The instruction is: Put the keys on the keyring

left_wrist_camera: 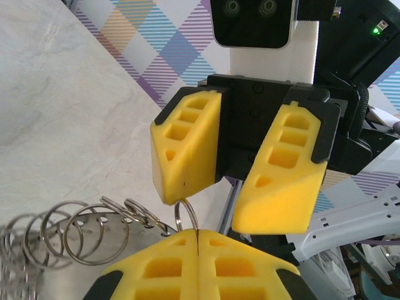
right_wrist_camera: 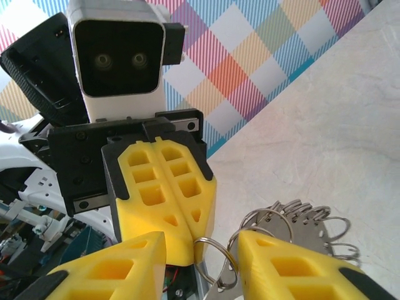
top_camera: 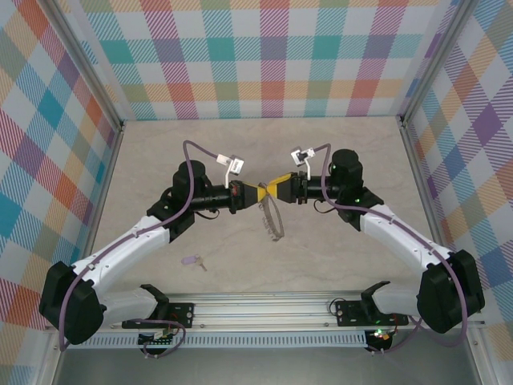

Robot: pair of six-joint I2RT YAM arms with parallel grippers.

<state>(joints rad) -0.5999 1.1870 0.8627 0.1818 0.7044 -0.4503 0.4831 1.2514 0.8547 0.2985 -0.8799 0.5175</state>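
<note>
Silver keyring (top_camera: 274, 220) pinched in left tool (top_camera: 260, 195); right tool (top_camera: 271, 190) parted (key (top_camera: 191, 261) on table (top_camera: 321, 257)).

Pale marbled tabletop (top_camera: 321, 265) between pastel plaid walls (top_camera: 264, 56)

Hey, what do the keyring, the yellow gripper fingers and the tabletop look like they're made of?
The keyring looks like bare metal: thin silvery wire loops with bright glints. The yellow fingers look like matte moulded or printed plastic, with open pockets and no shine. The tabletop looks like pale veined stone or a laminate copying it; I cannot tell which.
</note>
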